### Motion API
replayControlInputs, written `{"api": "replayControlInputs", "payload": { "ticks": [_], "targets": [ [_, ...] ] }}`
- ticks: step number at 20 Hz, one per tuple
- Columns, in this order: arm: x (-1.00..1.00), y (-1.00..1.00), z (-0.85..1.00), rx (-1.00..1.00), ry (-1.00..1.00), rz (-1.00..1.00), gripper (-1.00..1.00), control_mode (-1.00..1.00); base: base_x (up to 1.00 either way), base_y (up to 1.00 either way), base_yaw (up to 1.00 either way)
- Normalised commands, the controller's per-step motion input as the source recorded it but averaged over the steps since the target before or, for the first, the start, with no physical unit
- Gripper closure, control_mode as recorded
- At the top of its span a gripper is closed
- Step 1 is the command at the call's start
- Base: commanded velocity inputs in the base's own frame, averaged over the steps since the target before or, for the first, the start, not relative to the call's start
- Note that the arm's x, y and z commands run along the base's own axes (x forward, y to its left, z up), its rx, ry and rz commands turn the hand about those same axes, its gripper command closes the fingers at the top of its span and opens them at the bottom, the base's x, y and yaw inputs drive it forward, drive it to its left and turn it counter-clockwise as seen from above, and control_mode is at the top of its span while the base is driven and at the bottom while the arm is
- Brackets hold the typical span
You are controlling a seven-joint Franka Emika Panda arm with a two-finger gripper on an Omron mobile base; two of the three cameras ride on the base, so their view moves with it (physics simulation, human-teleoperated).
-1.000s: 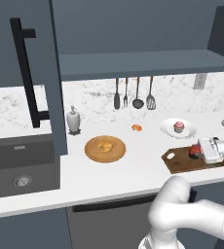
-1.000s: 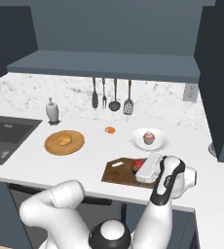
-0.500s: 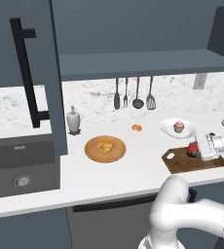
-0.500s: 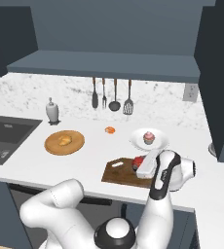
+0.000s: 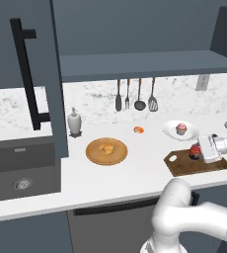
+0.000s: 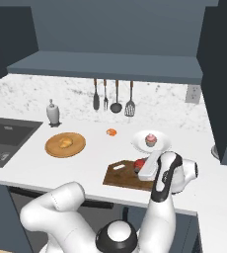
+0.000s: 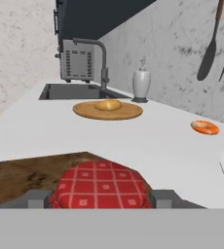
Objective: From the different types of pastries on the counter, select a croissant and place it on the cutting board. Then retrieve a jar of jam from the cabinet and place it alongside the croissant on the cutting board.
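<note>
The jar of jam [image 7: 99,185], dark red with a red checked top, sits between my gripper's [image 7: 100,198] fingers [image 7: 36,198], which are shut on it over the cutting board [image 7: 21,177]. From the base views the jar [image 5: 195,152] [image 6: 140,164] stands at the dark brown board's [image 5: 184,167] [image 6: 120,177] far side, with the gripper [image 5: 201,151] [image 6: 144,167] beside it. The croissant [image 5: 105,147] [image 6: 64,144] [image 7: 108,105] lies on a round tan plate [image 5: 93,154] on the counter [image 5: 135,173], left of the board. The open cabinet [image 5: 145,63] is above.
A tiny orange glazed piece [image 5: 138,129] [image 7: 205,127] lies behind the board. A pink cupcake [image 5: 181,128] sits on a white plate [image 6: 161,146]. Soap dispenser [image 5: 74,121], hanging utensils [image 5: 135,96], sink [image 5: 17,168] and the open cabinet door [image 5: 36,74] stand to the left.
The hand has shifted only slightly over the board, with the jar still between its fingers. The pastries and plates have not moved.
</note>
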Motion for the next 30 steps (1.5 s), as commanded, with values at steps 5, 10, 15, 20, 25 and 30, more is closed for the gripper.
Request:
{"api": "replayControlInputs", "payload": {
  "ticks": [5,10,15,20,25,30],
  "targets": [
    [0.00,0.00,-0.07,0.00,0.00,0.00,-1.00,-1.00,0.00,0.00,0.00],
    [0.00,0.00,-0.07,0.00,0.00,0.00,-1.00,-1.00,0.00,0.00,0.00],
    [0.00,0.00,-0.09,0.00,0.00,0.00,-1.00,-1.00,0.00,0.00,0.00],
    [-0.03,0.05,-0.06,0.00,-0.02,0.00,-1.00,-1.00,0.00,0.00,0.00],
    [-0.31,0.04,0.58,-0.03,-0.28,0.03,-1.00,-1.00,0.00,0.00,0.00],
    [-0.56,0.08,0.89,-0.08,-0.35,0.04,-1.00,-1.00,0.00,0.00,0.00]
  ]
}}
